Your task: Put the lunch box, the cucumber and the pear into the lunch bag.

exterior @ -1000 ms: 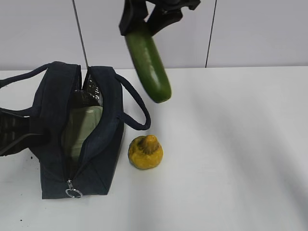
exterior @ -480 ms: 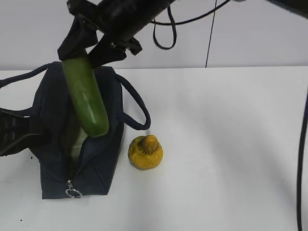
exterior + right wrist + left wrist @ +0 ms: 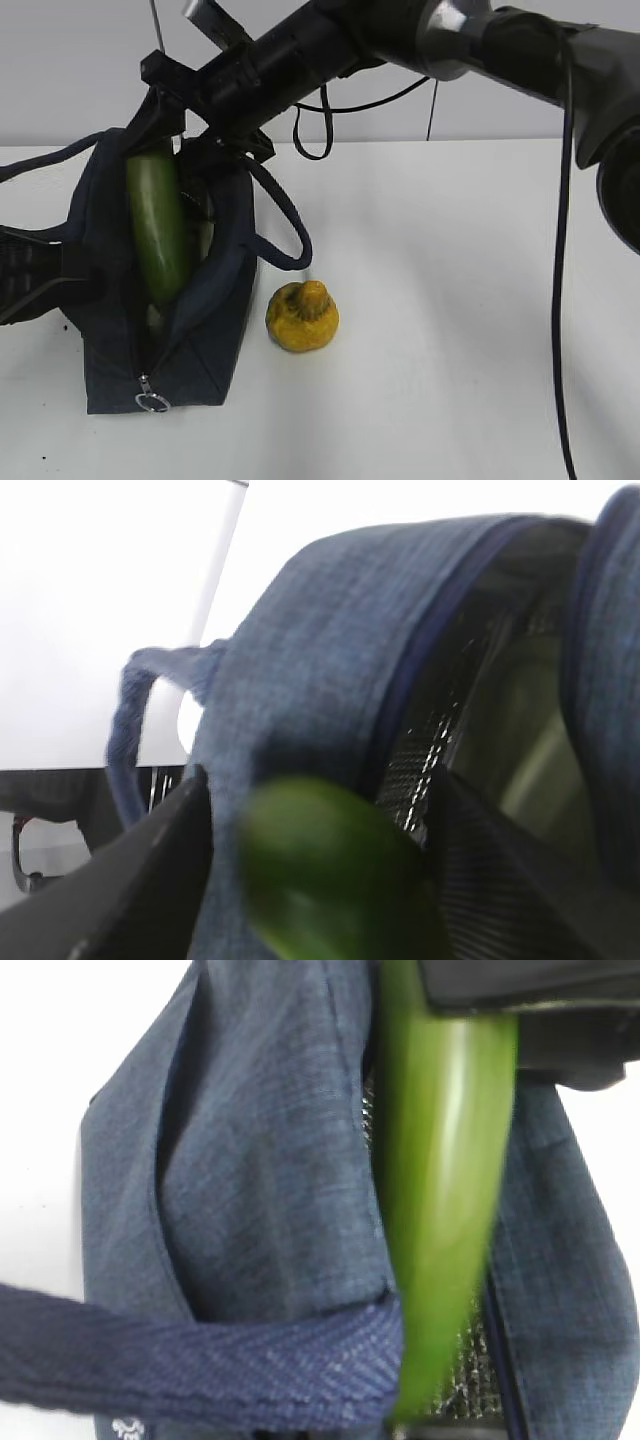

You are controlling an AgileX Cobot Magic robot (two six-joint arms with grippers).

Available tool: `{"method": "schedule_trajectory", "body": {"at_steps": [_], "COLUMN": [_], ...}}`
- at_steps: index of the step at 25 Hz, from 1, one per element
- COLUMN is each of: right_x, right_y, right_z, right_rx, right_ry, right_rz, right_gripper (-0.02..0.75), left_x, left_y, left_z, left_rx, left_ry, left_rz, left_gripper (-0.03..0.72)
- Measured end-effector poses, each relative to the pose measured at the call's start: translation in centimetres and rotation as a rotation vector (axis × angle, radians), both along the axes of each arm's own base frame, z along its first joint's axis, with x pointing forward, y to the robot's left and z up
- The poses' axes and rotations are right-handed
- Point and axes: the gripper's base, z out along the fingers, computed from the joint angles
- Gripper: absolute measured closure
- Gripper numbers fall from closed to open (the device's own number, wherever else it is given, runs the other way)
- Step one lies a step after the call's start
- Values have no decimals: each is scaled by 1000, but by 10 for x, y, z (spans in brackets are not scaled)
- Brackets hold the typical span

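Left claw is closed at the left edge, against the left wall of the lunch bag; whether it pinches fabric I cannot tell. Next comes the cucumber, standing steeply in the bag's open mouth, lower end inside. Right claw straddles its top end, jaws well apart; whether they grip it I cannot tell. The pear sits on the surface just right of the bag.

Risk, as I judge it: let go this steep, the cucumber could lean on the zipper edge and tip out, or jam upright. The right wrist and exterior views show the lunch box inside; only the exterior view shows the pear.
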Motion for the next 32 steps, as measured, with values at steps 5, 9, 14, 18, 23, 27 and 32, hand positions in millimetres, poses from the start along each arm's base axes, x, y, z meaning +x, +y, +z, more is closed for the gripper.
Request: {"method": "schedule_trajectory", "body": {"at_steps": [5,9,14,18,23,27,32], "right_x": [5,7,5,2,4,6,7], "right_y": [-3,-8,-9,-14,-31,-40,-53], "right_z": [-5,-4,24,62,99,109,115], "right_rx": [-14,-20,-2,-30,-187,-259,-382], "right_ry": [-14,-6,-80,-232,-419,-469,-519], "right_rz": [-26,-18,31,66,-26,-90,-154], "right_gripper": [211,209,209,212,214,214,214], "left_x": [0,0,0,0,0,-1,-1], "left_y": [0,0,0,0,0,0,-1], "left_z": [0,0,0,0,0,0,0], "left_rx": [0,-1,-1,-1,-1,-1,-2], "left_ry": [1,3,3,3,5,6,9], "left_rz": [-1,-3,-3,-3,-4,-5,-8], "left_gripper": [704,704,704,704,704,704,704]}}
